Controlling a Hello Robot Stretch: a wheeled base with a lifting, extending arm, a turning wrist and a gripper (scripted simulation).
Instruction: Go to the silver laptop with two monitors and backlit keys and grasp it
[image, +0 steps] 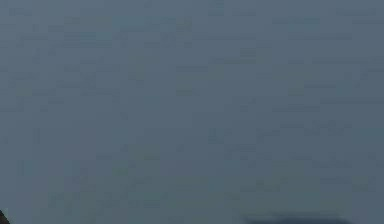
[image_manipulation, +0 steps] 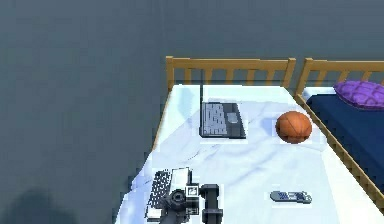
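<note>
Grey-blue wall (image: 190, 100) dead ahead, and off to the side the pincer is at a white-sheeted bed (image_manipulation: 250, 165) with a light wooden slatted headboard (image_manipulation: 230, 72).

The dark two-finger pincer (image_manipulation: 172, 197) is at the bed's near end with a pale ridged flat thing (image_manipulation: 158, 190) right at its tip, so honestly can't tell if it's got hold of anything, or how wide it's set. The silver laptop (image_manipulation: 222, 119), lid up and keys pale, lies well beyond the pincer toward the headboard. A round orange ball (image_manipulation: 293, 126) is further right of that, and a small grey remote (image_manipulation: 291, 196) is on the sheet to the pincer's right. Past those is a second bed with a dark blue cover (image_manipulation: 345, 125) and a purple pillow (image_manipulation: 362, 92).
</note>
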